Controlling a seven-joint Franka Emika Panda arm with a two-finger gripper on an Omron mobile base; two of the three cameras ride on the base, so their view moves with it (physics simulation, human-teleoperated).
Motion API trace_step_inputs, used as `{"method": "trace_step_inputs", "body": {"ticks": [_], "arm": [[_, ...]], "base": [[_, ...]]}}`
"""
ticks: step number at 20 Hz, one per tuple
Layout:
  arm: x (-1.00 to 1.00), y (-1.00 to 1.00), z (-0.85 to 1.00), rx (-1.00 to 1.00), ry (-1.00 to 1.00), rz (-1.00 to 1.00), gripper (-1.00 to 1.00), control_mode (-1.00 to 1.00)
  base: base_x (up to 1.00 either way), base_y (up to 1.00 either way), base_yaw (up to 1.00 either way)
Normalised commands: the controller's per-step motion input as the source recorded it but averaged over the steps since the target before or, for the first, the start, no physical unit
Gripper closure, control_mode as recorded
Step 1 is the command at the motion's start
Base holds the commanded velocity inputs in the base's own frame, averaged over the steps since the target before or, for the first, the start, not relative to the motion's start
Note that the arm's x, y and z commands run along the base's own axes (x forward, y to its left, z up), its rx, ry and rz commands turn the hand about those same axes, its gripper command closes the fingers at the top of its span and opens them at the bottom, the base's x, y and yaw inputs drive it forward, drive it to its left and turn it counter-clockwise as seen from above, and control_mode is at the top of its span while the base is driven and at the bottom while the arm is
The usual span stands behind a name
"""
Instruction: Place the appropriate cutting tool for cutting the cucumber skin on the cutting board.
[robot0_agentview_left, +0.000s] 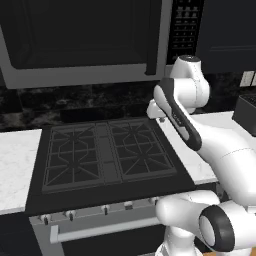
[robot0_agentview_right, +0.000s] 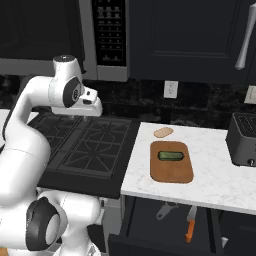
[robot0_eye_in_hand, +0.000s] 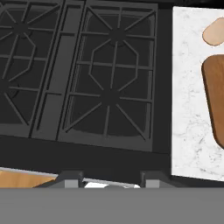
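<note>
Brown wood marks the cutting board (robot0_agentview_right: 171, 162), a flat rectangle with rounded corners lying on the white marble tabletop (robot0_agentview_right: 210, 185) just right of the black stove (robot0_agentview_right: 82, 145). A short dark green cucumber (robot0_agentview_right: 170, 156) lies across the board's far half, far smaller than the board. A small flat tan round item (robot0_agentview_right: 163, 132) sits on the tabletop just beyond the board, apart from it.

Below the tabletop an open drawer (robot0_agentview_right: 170, 225) holds two tools: a grey peeler (robot0_agentview_right: 166, 210) on the left and a knife with an orange handle (robot0_agentview_right: 190, 223) to its right, near each other.

The white arm's pincer (robot0_agentview_right: 95, 107) hangs above the stove, well apart from the drawer. Its tips (robot0_eye_in_hand: 70, 178) stand wide apart and hold nothing.

The likely risks from here: the two tools lie close, so the pincer could pick up the knife instead of the peeler, which suits skin. With tips lined up badly it would push a tool aside rather than straddle it. The drawer sits low under the tabletop edge, so the arm could knock that edge on the way down. A careless set-down could also roll the cucumber off the board.
</note>
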Motion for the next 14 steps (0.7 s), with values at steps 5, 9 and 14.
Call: {"method": "trace_step_inputs", "body": {"ticks": [5,9,14], "arm": [[-0.43,0.00,-0.03,0.00,-0.07,-0.01,-1.00,-1.00],[-0.95,-0.74,-0.25,0.16,-0.14,-0.11,-1.00,-1.00],[-0.72,-1.00,-0.62,0.10,-0.01,-0.18,-1.00,-1.00]], "base": [[0.00,0.00,0.00],[0.00,0.00,0.00],[0.00,0.00,0.00]]}}
